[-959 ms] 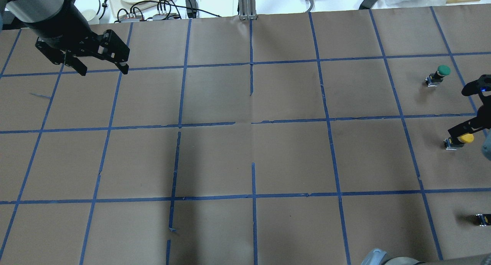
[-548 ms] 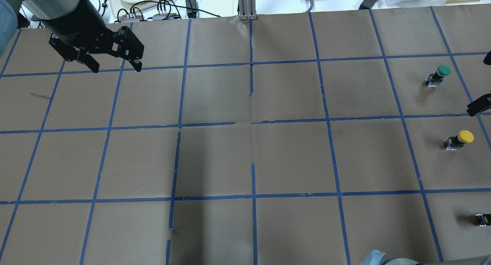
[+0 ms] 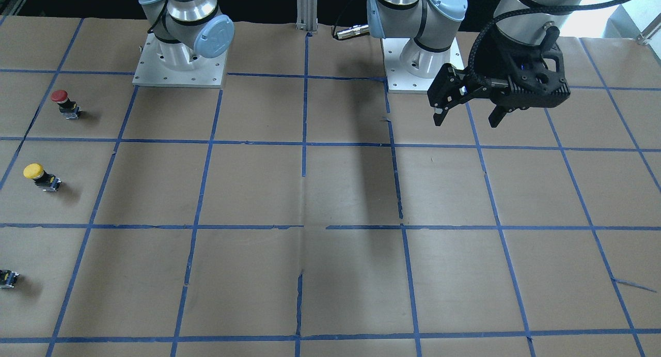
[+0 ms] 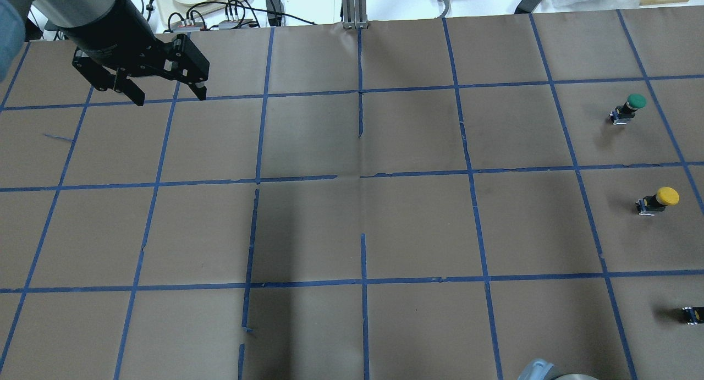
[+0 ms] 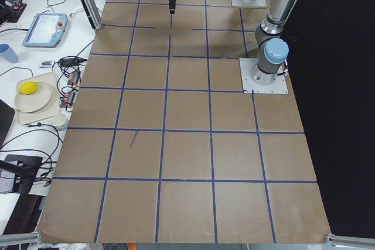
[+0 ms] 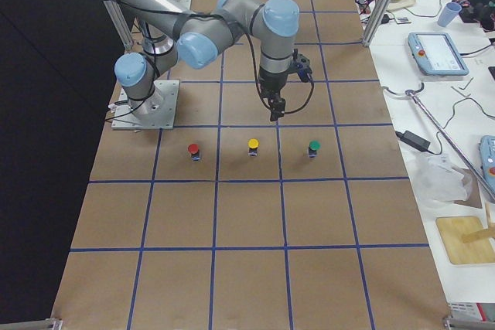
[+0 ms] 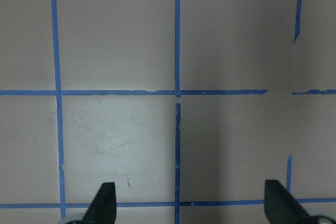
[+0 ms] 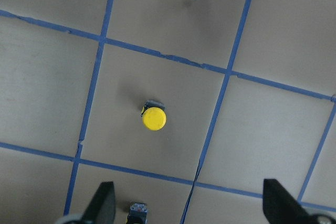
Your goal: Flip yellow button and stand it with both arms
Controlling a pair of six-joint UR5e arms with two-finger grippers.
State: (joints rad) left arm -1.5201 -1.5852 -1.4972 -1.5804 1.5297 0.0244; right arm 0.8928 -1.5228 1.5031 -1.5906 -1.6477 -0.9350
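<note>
gone from the overhead view is the right gripper (image 6: 274,113), whose black fingers stood at the yellow button (image 4: 658,199) a second ago and had drawn back to the frame's edge half a second ago; the button has kept its spot. the left gripper (image 4: 169,98) has shifted a little toward the middle of the table in that time.

the yellow button stands upright, cap on top and black-and-grey body on the brown paper of the table (image 4: 418,226). it sits inside one square of the blue tape grid (image 4: 363,281), near the robot's right end of the table. it is the middle one of a row of three, with a red button (image 6: 193,150) on the robot's side and a green button (image 4: 630,107) on the far side. each stands in its own square, all well apart. nothing touches the yellow button.

the right gripper hangs in the air above the row, pointing down, fingers spread wide. its wrist camera looks straight down on the yellow cap, which lies ahead of the two fingertips and closer to the left-hand one in that view. the green button shows at that view's top edge, and part of the red button's body at the bottom edge.

the left gripper hovers over the other end of the table, far from all three buttons. its fingers are likewise spread wide, with only bare paper and tape lines between them.
</note>
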